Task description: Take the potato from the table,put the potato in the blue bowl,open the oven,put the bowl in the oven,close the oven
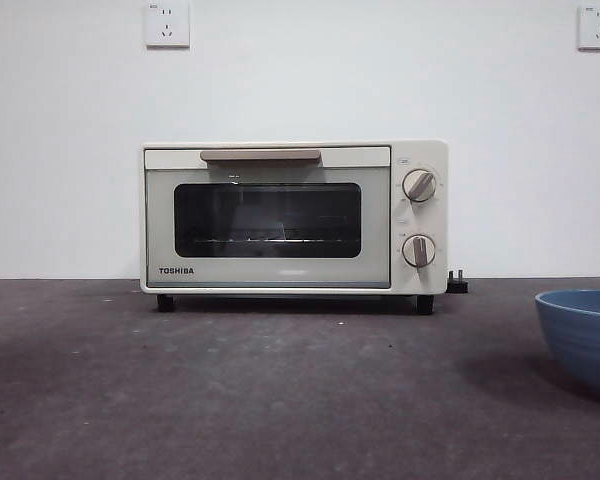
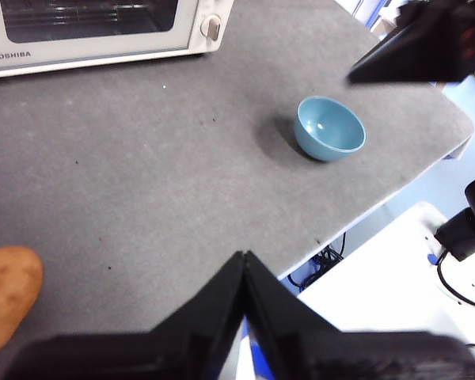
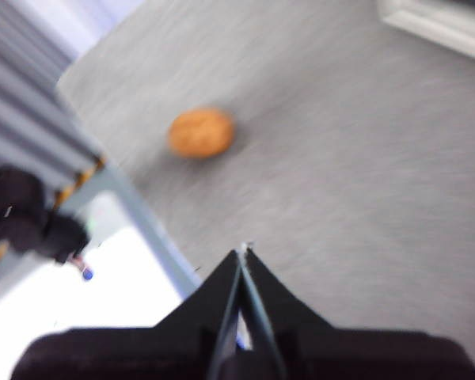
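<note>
The cream-white TOSHIBA oven [image 1: 294, 217] stands at the back of the table [image 1: 280, 400] with its door closed; a corner of the oven [image 2: 95, 32] shows in the left wrist view. The blue bowl [image 1: 584, 338] sits at the right edge of the front view, and the blue bowl [image 2: 329, 127] is empty near a table corner. The orange-tan potato [image 3: 201, 132] lies on the table near an edge, and the potato [image 2: 8, 294] lies at the side of the left wrist view. My left gripper [image 2: 244, 261] is shut, high above the table. My right gripper [image 3: 242, 255] is shut, also held high.
Two wall sockets [image 1: 167, 23] sit on the white wall behind the oven. A black plug [image 1: 458, 284] lies beside the oven's right foot. In the left wrist view the other arm [image 2: 427, 43] hangs above the table's far corner, and white equipment [image 2: 427, 285] lies below the table edge.
</note>
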Motion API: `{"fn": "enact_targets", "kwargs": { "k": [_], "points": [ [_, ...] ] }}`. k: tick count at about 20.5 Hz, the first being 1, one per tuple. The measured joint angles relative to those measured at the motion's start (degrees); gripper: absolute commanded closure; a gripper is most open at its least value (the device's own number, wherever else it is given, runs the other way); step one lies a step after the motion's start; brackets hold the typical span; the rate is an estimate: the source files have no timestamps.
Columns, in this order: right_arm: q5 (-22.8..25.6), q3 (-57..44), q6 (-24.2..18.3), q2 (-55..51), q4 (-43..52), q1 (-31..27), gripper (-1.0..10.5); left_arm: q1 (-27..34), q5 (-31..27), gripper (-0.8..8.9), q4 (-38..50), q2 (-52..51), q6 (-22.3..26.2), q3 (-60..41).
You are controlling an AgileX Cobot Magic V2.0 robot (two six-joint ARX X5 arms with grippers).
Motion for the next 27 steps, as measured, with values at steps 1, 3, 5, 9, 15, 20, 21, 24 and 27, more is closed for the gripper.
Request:
{"fn": "enact_targets", "kwargs": {
  "k": [1,3,5,9,15,20,21,24,27],
  "points": [
    [0.0,0.2,0.0,2.1,0.8,1.4,9.6,0.0,0.0,8.19,-0.1,0.0,0.2,0.0],
    [0.0,1.5,0.0,6.8,1.7,4.3,9.6,0.0,0.0,8.19,-0.4,0.0,0.5,0.0],
    [0.0,3.7,-0.7,11.2,1.8,6.3,9.6,0.0,0.0,8.19,-0.4,0.0,0.9,0.0],
    [1.2,10.4,-5.3,20.0,1.7,9.3,9.6,0.0,-0.2,8.19,-0.4,0.0,1.6,0.0],
    [1.9,22.6,-14.5,32.0,1.4,10.1,9.4,0.0,-5.6,8.19,-0.4,0.0,2.4,0.0],
    [2.3,31.5,-21.7,40.7,1.5,9.9,8.9,0.0,-13.0,8.20,-1.2,0.0,4.0,0.0],
    [2.9,33.9,-23.7,42.9,1.4,9.9,8.0,0.0,-16.1,8.21,-1.7,0.1,4.4,0.0],
    [4.0,39.3,-29.0,48.9,1.6,10.2,6.2,0.0,-20.1,8.21,-2.0,0.4,5.1,0.0],
    [4.2,42.1,-32.6,53.6,2.4,10.5,4.0,0.0,-26.8,8.21,-2.0,0.9,5.4,0.0]
  ]
}}
